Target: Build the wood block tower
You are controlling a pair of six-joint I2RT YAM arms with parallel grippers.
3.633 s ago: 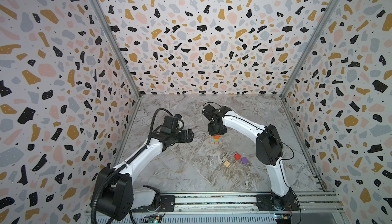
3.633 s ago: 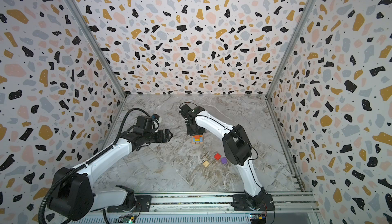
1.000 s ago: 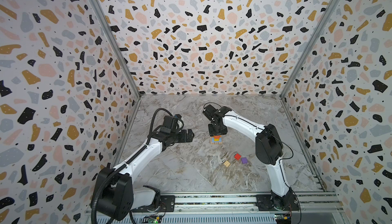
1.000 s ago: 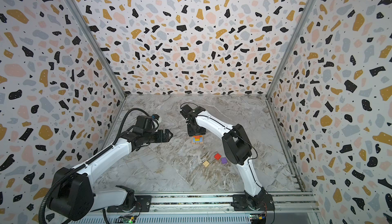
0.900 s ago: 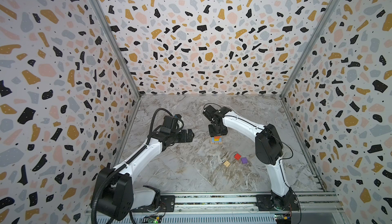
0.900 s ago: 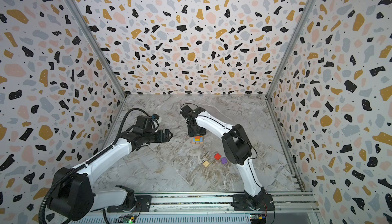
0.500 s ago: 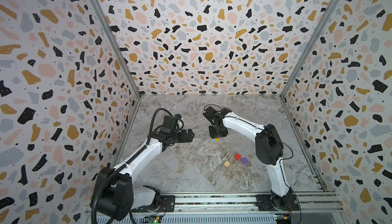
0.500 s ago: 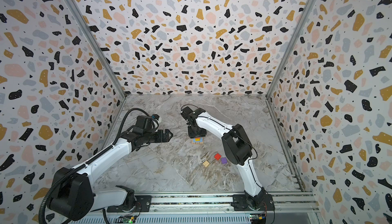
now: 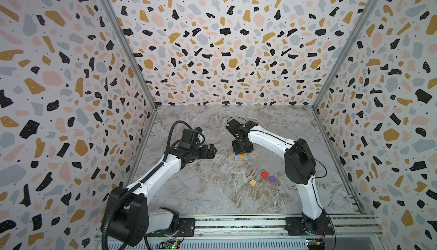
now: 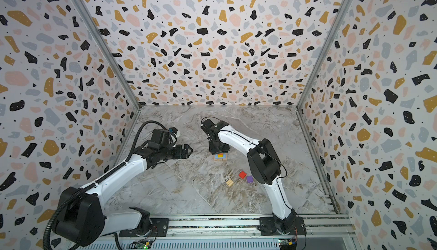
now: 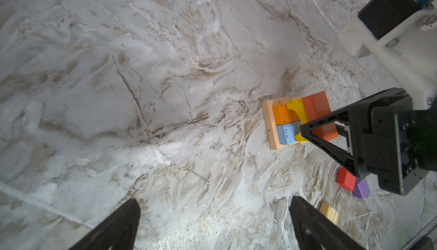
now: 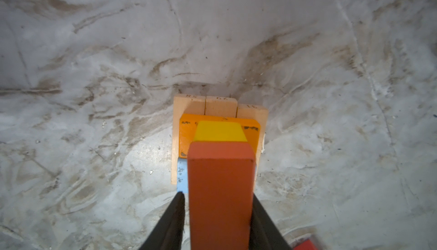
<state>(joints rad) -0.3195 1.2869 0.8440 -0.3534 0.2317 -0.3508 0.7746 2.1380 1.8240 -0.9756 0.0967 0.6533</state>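
The tower (image 9: pixel 241 157) (image 10: pixel 220 157) stands mid-floor: three tan oblongs (image 12: pixel 220 105) as base, an orange block (image 12: pixel 186 133) and a blue block (image 12: pixel 182 175) on them, and a yellow block (image 12: pixel 220 131) above. A red-orange oblong (image 12: pixel 221 189) (image 11: pixel 316 116) lies on top. My right gripper (image 12: pixel 217 194) (image 9: pixel 242 150) hangs straight over the tower, part open around this oblong's long sides. My left gripper (image 11: pixel 215 203) (image 9: pixel 214 151) hovers open and empty to the tower's left.
A red cube (image 9: pixel 264 174), a purple cube (image 9: pixel 272 178) and a tan cube (image 9: pixel 252 182) lie loose on the marble floor in front of the tower, near the right arm's elbow (image 9: pixel 299 163). Speckled walls close in three sides.
My right gripper has sunk lower over the tower and its jaws have widened slightly around the red-orange oblong. The left arm has not moved.
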